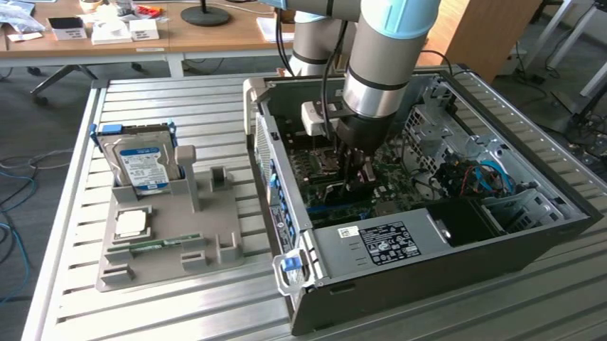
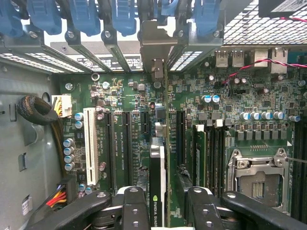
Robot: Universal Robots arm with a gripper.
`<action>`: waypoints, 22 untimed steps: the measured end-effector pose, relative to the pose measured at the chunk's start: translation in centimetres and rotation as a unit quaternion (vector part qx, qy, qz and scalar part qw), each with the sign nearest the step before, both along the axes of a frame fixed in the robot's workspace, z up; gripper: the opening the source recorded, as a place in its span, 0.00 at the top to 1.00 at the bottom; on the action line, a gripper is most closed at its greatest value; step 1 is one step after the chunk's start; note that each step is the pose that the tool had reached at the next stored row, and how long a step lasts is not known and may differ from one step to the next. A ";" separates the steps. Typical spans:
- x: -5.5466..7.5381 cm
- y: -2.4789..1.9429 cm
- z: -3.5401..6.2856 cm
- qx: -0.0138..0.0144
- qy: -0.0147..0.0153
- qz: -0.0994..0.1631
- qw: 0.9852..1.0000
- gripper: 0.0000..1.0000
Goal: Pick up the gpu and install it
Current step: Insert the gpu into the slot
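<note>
Install step: my gripper (image 2: 163,211) is closing on the gpu (image 2: 158,187), which stands edge-down inside the case (image 1: 531,234) on the motherboard (image 2: 230,96), bracket toward the rear slots (image 2: 153,43); seating, I judge, calls for squaring the card's edge over its slot and a straight downward press.

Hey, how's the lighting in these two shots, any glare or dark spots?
Exterior view: even daylight, the computer case interior shadowed under the arm. Wrist view: bright backlight through the rear vents washes out, while the motherboard and the gpu between the gripper fingers stay clearly lit.
</note>
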State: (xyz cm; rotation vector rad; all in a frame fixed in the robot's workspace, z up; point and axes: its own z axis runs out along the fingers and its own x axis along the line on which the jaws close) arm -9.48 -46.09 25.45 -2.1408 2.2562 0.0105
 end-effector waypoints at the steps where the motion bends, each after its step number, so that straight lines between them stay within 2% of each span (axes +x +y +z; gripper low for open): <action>1: 0.0 0.00 0.00 0.000 0.000 0.000 1.000 0.62; 6: 0.0 0.00 0.00 0.000 0.000 0.000 1.000 0.62; 7: 0.0 0.00 0.00 0.000 0.000 0.000 1.000 0.64; 8: 0.0 0.00 0.00 0.000 0.000 0.000 1.000 0.70; 10: 0.0 0.00 0.00 0.000 0.000 0.000 1.000 0.70; 11: 0.0 0.00 0.00 0.000 0.000 0.000 1.000 0.74; 22: 0.0 0.00 0.00 0.000 0.000 0.000 1.000 0.74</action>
